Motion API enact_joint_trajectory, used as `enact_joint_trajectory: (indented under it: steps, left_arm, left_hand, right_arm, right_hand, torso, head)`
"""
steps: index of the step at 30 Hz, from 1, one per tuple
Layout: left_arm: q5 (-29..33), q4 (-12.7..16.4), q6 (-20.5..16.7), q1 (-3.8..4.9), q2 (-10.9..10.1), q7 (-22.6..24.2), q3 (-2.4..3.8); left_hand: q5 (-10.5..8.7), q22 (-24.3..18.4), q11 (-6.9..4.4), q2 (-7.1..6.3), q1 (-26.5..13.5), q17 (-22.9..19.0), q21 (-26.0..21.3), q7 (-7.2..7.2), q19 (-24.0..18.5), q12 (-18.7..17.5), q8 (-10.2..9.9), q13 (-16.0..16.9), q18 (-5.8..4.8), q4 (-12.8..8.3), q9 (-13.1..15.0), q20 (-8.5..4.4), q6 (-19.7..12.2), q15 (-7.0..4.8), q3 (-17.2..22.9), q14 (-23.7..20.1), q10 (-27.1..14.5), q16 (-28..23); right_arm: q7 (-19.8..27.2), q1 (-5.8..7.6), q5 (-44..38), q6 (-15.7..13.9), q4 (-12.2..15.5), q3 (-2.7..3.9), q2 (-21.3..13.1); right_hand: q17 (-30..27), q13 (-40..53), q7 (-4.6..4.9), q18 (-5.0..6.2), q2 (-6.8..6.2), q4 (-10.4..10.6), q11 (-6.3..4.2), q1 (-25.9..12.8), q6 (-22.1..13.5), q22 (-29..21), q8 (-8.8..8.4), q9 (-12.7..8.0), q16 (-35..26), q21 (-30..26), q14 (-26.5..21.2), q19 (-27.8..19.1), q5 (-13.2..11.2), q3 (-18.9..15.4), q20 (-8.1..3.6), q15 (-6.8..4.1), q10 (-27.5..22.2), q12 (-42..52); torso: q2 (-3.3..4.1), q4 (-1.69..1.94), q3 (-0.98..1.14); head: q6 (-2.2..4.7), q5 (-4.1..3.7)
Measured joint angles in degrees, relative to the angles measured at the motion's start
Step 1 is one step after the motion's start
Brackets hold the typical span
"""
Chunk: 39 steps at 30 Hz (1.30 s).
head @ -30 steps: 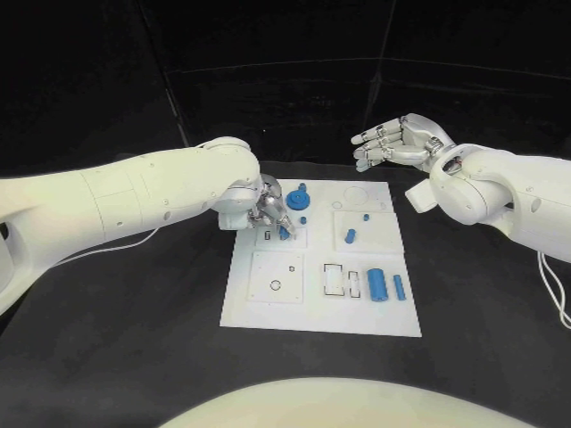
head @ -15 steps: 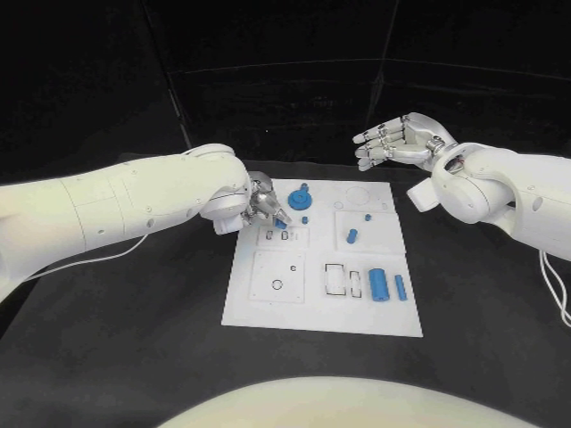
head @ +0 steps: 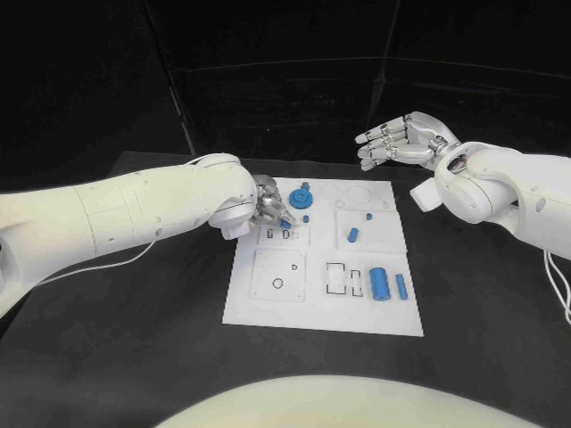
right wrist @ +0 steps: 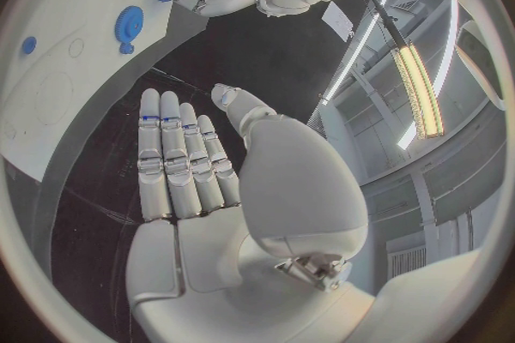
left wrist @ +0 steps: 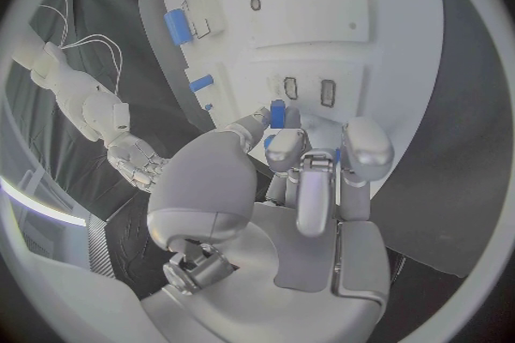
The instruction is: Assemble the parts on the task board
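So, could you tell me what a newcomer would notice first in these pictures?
Probably the white rectangular task board in the middle of the black table, dotted with small blue parts. Next, the left hand over the board's far left corner, its fingers pinching a small blue peg, and the right hand raised open beyond it.

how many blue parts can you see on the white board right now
6, maybe more under the left hand: round gear-like part at the task board's far edge, small dot, peg, dot, big cylinder and slim cylinder side by side.
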Motion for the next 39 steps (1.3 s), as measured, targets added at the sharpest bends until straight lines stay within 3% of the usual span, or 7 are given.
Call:
enact_joint_trajectory:
  steps: [17, 39]
  left_arm:
    - [-1.7, -0.4, 1.6, -0.56, 0.7, -0.5, -0.10]
    - [-2.0, -0.7, 4.7, -0.59, 0.8, -1.6, -0.10]
  left_hand:
    - [-0.02, 0.4, -0.13, -0.68, -0.7, 0.0, 0.3, -0.19, 0.0, -0.8, 0.3, -1.1, 0.00, -0.6, 0.4, 0.00, 0.4, 0.00, 1.3, 0.0, -0.2, 0.0]
    - [-0.05, 0.7, -0.19, -0.48, -0.9, 0.0, 0.5, -0.19, 0.4, -0.8, 1.2, -1.3, 0.00, -0.6, 0.9, 0.00, 0.4, 0.00, 1.6, 0.0, -0.2, 0.0]
  right_arm:
    - [0.0, 0.00, -0.9, -0.2, -0.2, 0.00, 0.3]
    - [0.0, 0.00, -1.0, -0.3, -0.4, 0.00, 0.6]
  right_hand:
    - [-0.1, 0.0, 0.00, 0.00, 0.00, 0.0, 0.00, 0.0, -0.4, -0.1, 0.00, 0.0, 0.0, -0.2, -0.2, 0.0, 0.0, 0.0, 0.00, -0.21, 0.0, 0.0]
    - [-0.2, 0.0, 0.00, 0.00, 0.00, 0.1, 0.00, 0.0, -0.4, -0.2, 0.00, 0.0, 0.0, -0.5, -0.2, 0.0, 0.0, -0.1, 0.00, -0.21, 0.0, 0.0]
  torso:
    - [0.06, -0.06, -0.02]
    - [0.05, 0.02, -0.04]
  head:
    - [-0.32, -0.17]
    - [-0.46, -0.03]
